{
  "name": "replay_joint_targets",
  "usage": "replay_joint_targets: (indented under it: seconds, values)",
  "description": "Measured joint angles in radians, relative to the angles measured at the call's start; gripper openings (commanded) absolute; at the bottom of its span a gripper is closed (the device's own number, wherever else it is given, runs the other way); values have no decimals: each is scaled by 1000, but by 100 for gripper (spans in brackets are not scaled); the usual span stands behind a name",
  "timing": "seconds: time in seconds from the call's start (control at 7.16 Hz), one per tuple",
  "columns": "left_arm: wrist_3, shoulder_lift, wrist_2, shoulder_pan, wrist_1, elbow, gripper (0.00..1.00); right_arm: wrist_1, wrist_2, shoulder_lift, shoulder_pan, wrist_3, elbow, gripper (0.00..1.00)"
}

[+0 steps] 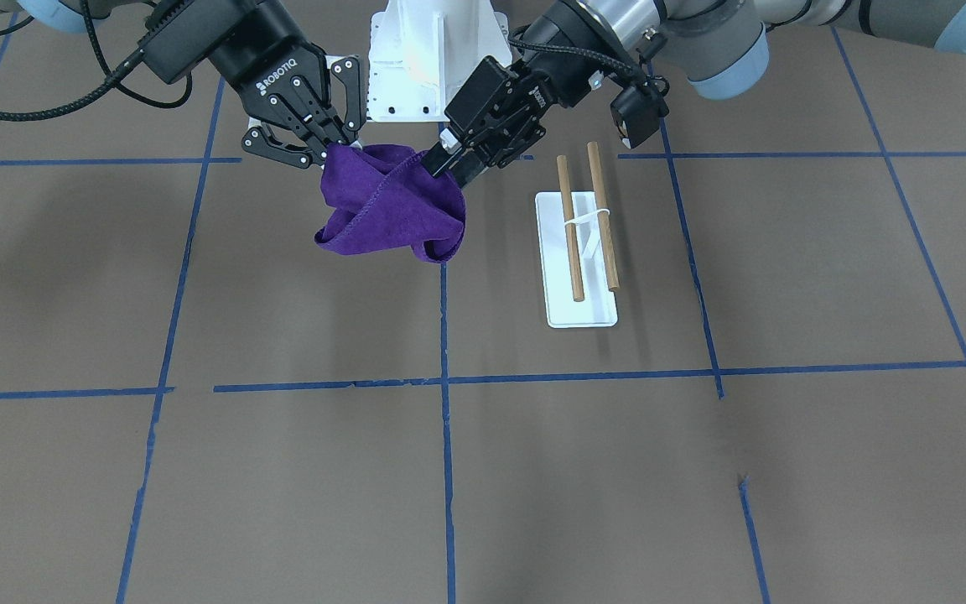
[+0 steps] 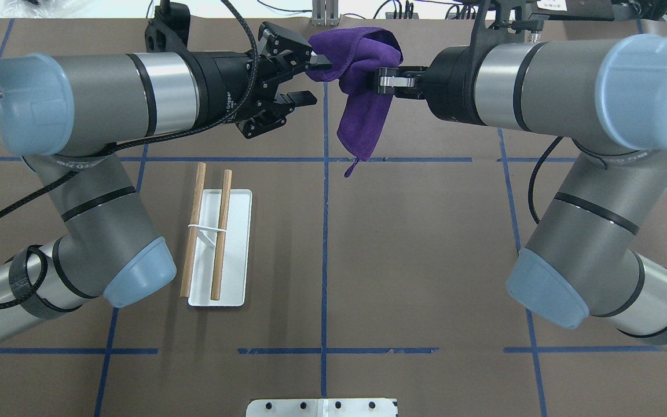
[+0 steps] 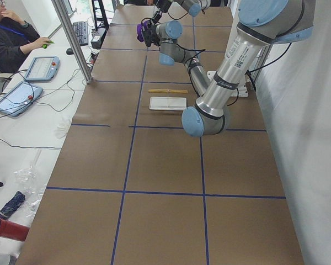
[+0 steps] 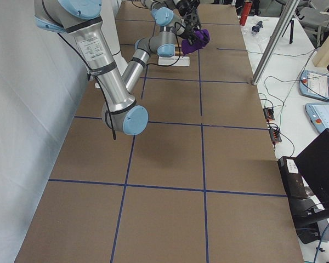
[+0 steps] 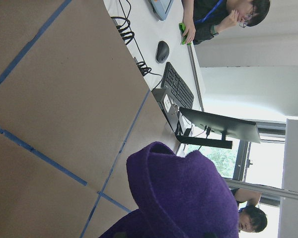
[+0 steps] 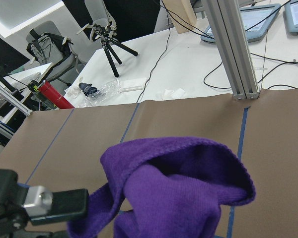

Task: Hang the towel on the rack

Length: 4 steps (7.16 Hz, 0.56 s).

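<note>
A purple towel [image 1: 391, 201] hangs bunched above the table between both grippers, at the far middle in the overhead view [image 2: 362, 87]. My right gripper [image 1: 334, 151] [image 2: 381, 81] is shut on one corner of it. My left gripper [image 1: 452, 168] [image 2: 317, 81] has its jaws apart; one finger [image 6: 64, 204] touches the towel's other end and the other finger is clear of it. The rack [image 2: 235, 249], a white base with two wooden dowels, stands on the table to the robot's left [image 1: 563, 302], apart from the towel. Both wrist views show the towel close up [image 5: 184, 198] [image 6: 179, 193].
The brown table is marked with blue tape lines [image 1: 444, 335]. The white robot base mount [image 1: 424, 59] stands behind the grippers. An aluminium post [image 3: 71, 38] and side desks with an operator [image 3: 11, 38] lie beyond the table's far edge.
</note>
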Motion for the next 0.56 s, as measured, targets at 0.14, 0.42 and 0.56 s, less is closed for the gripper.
replay_joint_targets:
  seconds: [0.14,0.42,0.56]
  values:
    - [-1,0,1,0,-1,1,47,0,1,-1,1,0,3,0]
    - [-3,-2,2,0,-3,6,25,-1,2,-1,1,0,5,0]
    - [-4,-5,2,0,-2,7,18,-1,1,-1,0,0,6,0]
